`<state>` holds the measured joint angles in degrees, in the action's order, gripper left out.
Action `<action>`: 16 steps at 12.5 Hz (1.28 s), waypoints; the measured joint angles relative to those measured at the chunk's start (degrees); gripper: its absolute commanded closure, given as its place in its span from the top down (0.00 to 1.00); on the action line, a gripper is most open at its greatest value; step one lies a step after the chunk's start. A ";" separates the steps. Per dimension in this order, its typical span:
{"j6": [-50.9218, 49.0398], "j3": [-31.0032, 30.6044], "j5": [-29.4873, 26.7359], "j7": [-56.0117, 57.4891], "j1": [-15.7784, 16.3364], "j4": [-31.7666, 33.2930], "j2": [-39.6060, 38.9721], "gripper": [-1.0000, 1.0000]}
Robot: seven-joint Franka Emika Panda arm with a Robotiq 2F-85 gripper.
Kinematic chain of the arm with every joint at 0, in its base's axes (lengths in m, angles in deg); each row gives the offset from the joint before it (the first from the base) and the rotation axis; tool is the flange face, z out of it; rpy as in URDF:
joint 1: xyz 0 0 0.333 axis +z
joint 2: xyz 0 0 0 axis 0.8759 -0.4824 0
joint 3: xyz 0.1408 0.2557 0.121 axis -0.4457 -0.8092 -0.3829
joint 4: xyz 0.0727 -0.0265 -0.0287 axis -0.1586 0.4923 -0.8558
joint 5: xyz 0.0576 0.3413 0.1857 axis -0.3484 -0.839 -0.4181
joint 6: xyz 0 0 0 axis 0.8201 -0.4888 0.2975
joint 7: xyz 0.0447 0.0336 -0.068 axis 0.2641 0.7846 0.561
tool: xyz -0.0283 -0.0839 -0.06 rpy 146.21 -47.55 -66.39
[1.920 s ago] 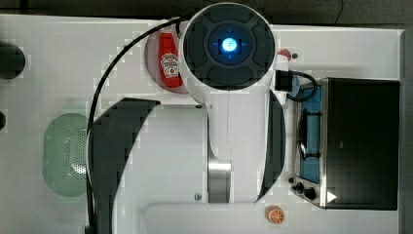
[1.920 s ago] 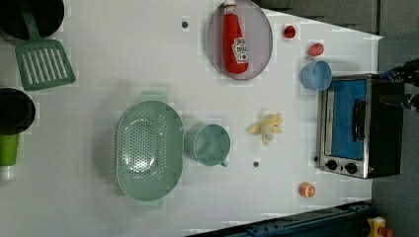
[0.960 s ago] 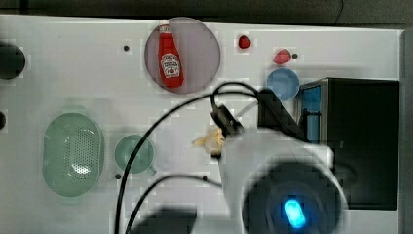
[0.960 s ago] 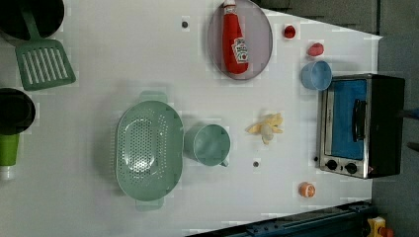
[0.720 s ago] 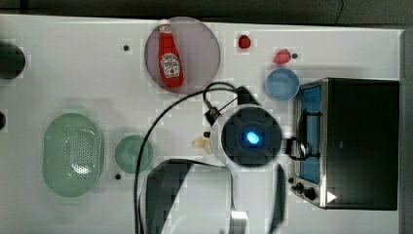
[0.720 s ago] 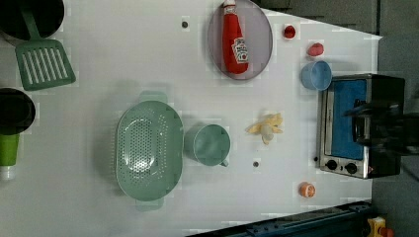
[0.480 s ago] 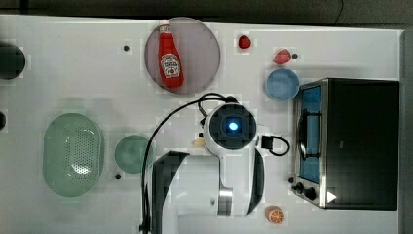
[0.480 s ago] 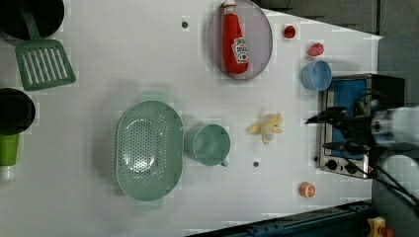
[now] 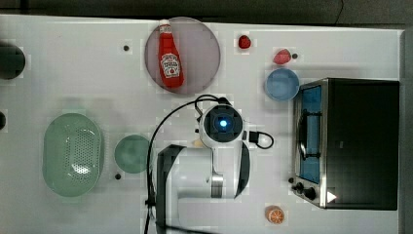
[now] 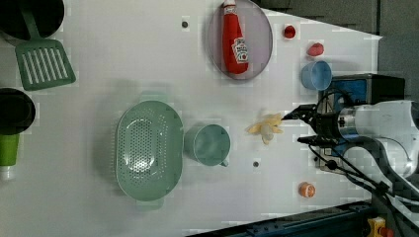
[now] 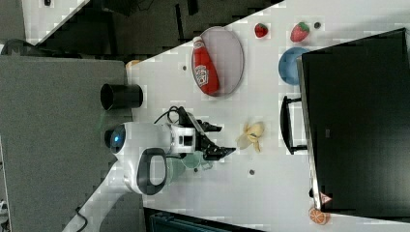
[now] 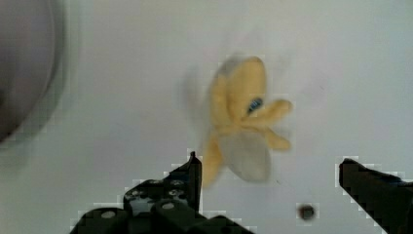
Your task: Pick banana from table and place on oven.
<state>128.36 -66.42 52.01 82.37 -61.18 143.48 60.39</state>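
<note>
While fingers spread wide, tool hangs over banana w/ nothing held.

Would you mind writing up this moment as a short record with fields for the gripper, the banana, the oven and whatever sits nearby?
gripper: open, empty, above the table, close to the banana
banana: lying on the table, not gripped
oven: door shut, black top bare
near the banana: green cup and colander on the left view's left
other items: ketchup bottle on a round plate, blue bowl, orange slice
task stage: grasp not yet made
</note>
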 measured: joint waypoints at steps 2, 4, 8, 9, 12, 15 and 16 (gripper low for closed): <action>4.87 -1.48 0.31 0.00 -0.69 -0.90 -4.41 1.00; 5.96 -1.54 1.11 -0.06 -0.27 -0.78 -7.51 1.00; 10.83 -1.81 0.12 -0.10 -0.54 1.45 -9.30 0.85; 12.51 -2.42 0.61 -0.15 -0.94 1.90 -9.68 0.71; 14.52 -2.66 0.78 -0.18 -0.01 1.34 -11.44 0.36; 16.48 -2.55 -0.24 -0.26 0.02 2.46 -11.74 0.21; 15.97 -2.45 -0.37 -0.29 0.05 2.57 -11.79 0.21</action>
<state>144.33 -68.87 51.64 82.07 -61.13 146.05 48.60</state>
